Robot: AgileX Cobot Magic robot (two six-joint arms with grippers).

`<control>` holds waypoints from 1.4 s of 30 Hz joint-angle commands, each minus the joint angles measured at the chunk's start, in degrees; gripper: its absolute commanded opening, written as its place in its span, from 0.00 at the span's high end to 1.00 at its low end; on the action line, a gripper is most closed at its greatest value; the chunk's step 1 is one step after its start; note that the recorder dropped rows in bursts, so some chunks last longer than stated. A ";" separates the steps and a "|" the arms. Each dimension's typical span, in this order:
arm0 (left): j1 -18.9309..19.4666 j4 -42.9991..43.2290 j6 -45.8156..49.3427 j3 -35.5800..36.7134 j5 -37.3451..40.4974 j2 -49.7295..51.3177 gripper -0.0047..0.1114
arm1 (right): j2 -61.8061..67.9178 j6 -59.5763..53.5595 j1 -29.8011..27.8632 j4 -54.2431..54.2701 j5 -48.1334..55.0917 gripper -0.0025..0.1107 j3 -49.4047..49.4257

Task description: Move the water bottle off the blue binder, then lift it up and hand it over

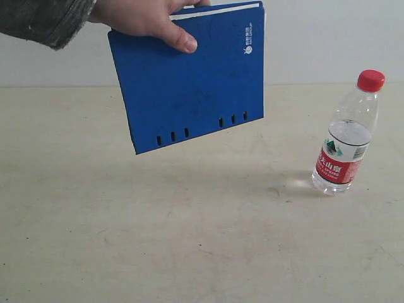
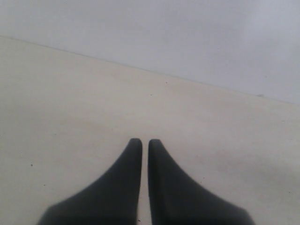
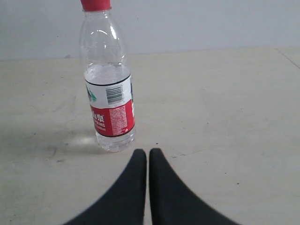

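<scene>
Bottle first: it stands upright just ahead of my right gripper, whose fingers sit pressed almost together on nothing. My left gripper is just as narrow and empty, with only bare table in front of it.

Further out, the bottle is toward the right edge of the table and about half full. The binder is well apart from it, held tilted in the air by a person's hand over the left-centre part.

I judge both steps done: the bottle is off the binder and the binder is in a hand. I can't tell whether this is the finish or a fresh layout. If it is a fresh layout, my next move needs the right jaws spread wide, then a level approach at label height.
</scene>
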 commanded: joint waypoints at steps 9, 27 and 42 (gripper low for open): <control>0.02 -0.26 -0.56 0.17 0.05 -0.29 0.92 | -0.17 -4.39 -0.36 -0.42 -0.76 0.98 -0.14; 0.02 -0.26 -0.56 0.17 0.07 -1.95 0.92 | -0.17 -4.39 -0.36 2.78 -0.25 0.98 -0.14; -3.67 2.88 2.53 0.17 9.27 -4.66 0.92 | -0.17 -4.39 -0.36 3.03 -0.23 0.98 -0.14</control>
